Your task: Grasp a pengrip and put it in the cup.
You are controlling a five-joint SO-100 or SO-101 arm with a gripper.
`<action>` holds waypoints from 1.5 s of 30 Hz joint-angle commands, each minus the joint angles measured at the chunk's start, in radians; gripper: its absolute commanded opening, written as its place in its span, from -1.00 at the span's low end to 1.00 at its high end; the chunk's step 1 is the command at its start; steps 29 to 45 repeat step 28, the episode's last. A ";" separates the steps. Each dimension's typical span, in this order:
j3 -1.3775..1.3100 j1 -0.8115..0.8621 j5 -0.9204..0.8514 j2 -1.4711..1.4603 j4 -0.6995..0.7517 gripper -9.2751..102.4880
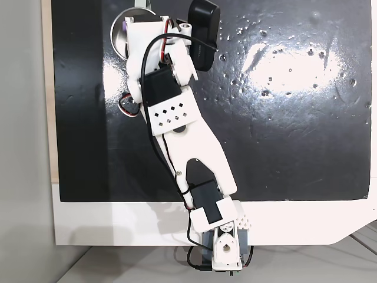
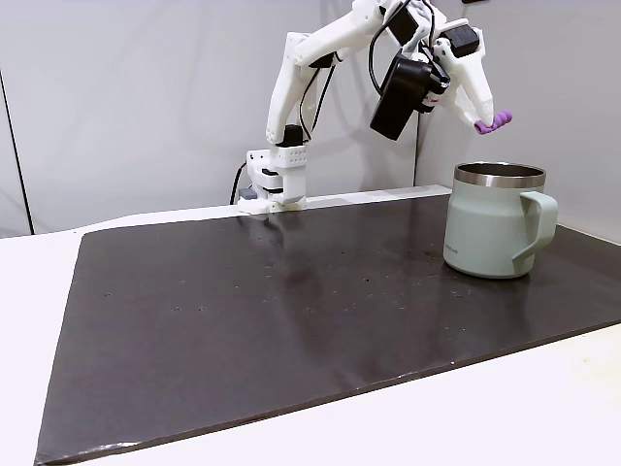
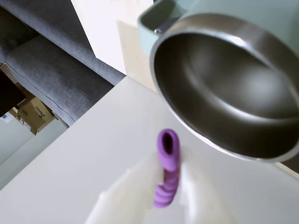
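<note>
tool [image 2: 490,121] clamps pengrip [image 3: 167,168] | pengrip between fingertips | above cup [image 2: 490,238] rim

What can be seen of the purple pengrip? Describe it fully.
The pengrip is a short, soft-looking purple tube with a ribbed body and a smooth, open end. The gripper pinches it between its white fingers, in the air above the cup and beside its rim. Only the fingers touch it.
</note>
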 commanded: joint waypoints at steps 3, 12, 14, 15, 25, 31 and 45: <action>-0.087 -0.003 -0.044 0.034 0.006 -0.42; -0.095 -0.006 -0.051 0.034 0.023 -0.37; -0.095 -0.006 -0.055 0.034 0.025 -0.37; -0.095 -0.006 -0.057 0.035 0.025 -0.37; -0.100 0.000 -0.061 0.041 0.026 -0.39; -0.100 0.000 -0.063 0.041 0.029 -0.39; -0.100 0.000 -0.063 0.041 0.029 -0.39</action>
